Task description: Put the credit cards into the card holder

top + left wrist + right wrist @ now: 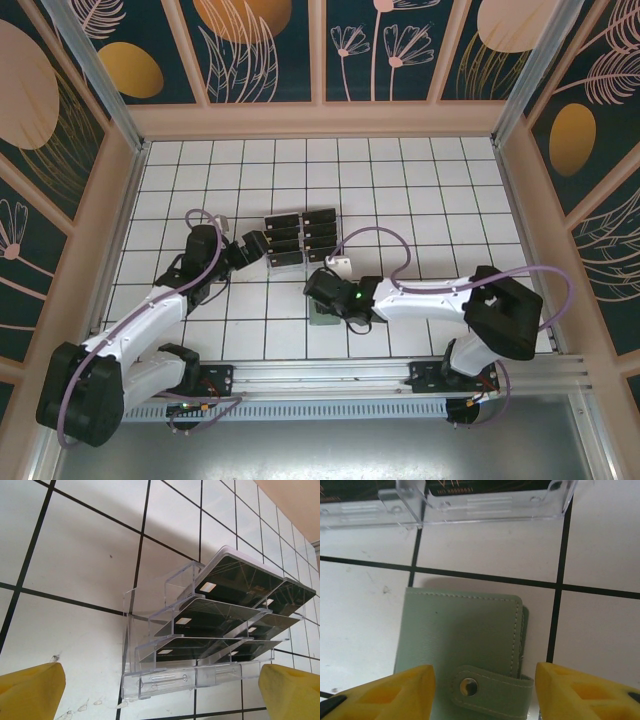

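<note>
Several black credit cards (235, 580) sit in tiers in a clear plastic rack (165, 680); from above the credit cards (300, 235) lie mid-table. My left gripper (160, 695) is open wide just short of the rack's front, both yellow fingertips (30, 692) clear of it, and from above this left gripper (255, 248) is at the rack's left side. The sage-green card holder (465, 640) lies flat and snapped closed. My right gripper (485, 692) is open over its clasp strap, one finger over the cover, the other beside the strap's end. From above, the card holder (322, 318) peeks out under the right gripper (322, 292).
The white tiled table (420, 200) is enclosed by wooden rails and patterned walls. The rack's front edge (485, 505) lies one tile beyond the card holder. Cables loop over both arms.
</note>
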Robot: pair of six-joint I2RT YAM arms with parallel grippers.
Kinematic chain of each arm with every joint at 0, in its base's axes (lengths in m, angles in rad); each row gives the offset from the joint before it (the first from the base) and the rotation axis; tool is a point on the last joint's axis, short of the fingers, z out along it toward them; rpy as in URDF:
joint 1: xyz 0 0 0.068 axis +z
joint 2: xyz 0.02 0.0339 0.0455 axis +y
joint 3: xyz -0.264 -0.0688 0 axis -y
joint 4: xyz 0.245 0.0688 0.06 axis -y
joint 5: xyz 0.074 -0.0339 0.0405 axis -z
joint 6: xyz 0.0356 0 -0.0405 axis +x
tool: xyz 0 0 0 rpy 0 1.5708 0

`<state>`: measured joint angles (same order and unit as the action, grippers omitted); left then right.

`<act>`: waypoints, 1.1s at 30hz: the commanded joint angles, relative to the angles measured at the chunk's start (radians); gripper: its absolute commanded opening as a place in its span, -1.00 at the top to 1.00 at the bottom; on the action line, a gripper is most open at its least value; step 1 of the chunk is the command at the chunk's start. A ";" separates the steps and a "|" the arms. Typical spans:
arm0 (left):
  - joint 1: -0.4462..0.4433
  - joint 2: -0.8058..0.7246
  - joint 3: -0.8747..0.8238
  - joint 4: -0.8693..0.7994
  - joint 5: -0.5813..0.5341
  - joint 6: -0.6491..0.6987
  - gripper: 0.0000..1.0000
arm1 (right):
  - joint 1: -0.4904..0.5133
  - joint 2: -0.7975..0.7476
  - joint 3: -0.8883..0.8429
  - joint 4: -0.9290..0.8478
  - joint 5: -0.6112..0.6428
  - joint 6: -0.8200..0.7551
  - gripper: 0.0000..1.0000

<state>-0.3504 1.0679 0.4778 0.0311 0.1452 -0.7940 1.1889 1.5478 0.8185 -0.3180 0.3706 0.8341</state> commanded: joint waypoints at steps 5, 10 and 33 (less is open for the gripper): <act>-0.009 0.019 0.021 -0.014 -0.017 0.014 -0.97 | 0.008 0.040 0.045 -0.030 0.052 -0.022 -0.11; -0.009 0.027 0.018 -0.010 -0.017 0.022 -0.97 | 0.008 0.064 0.057 -0.029 0.045 -0.027 -0.10; -0.009 0.024 0.041 -0.028 -0.005 0.041 -0.98 | 0.030 0.023 0.037 -0.061 0.047 0.007 0.03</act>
<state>-0.3538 1.0939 0.4870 0.0212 0.1452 -0.7761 1.2037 1.6089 0.8543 -0.3378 0.3771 0.8188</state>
